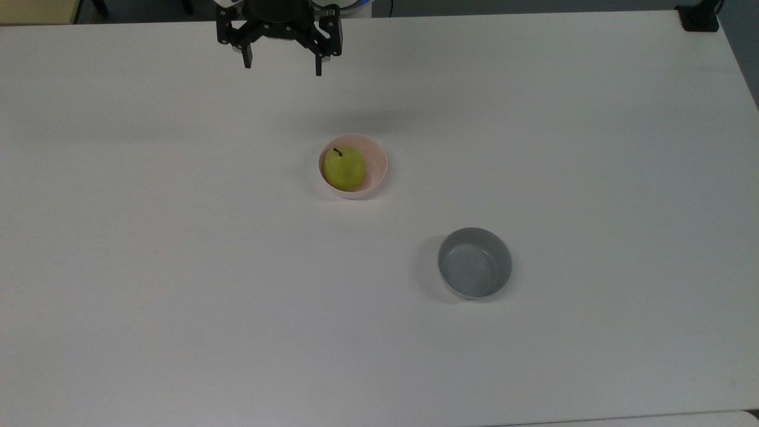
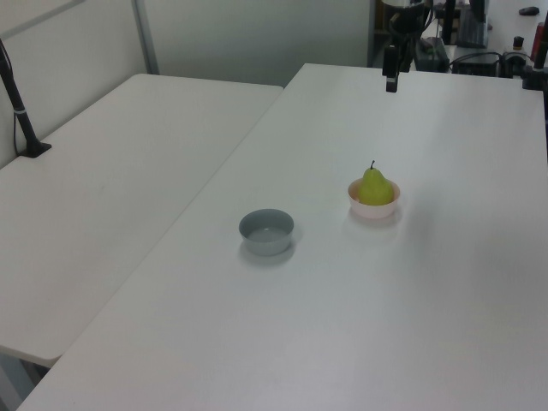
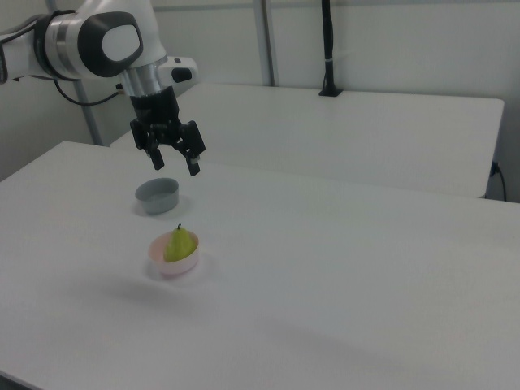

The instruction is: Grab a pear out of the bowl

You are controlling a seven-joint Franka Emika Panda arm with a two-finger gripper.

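Black two-finger gripper spread wide, empty, touching nothing; it hangs above the white table, well apart from both bowls. No legible labels or writing. Small yellow-green pear with a short dark stem sits upright in the small round pale pink bowl, against the top view's left wall. Slightly larger grey bowl stands apart.

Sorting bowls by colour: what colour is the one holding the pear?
Pale pink bowl, clearest in the top view.
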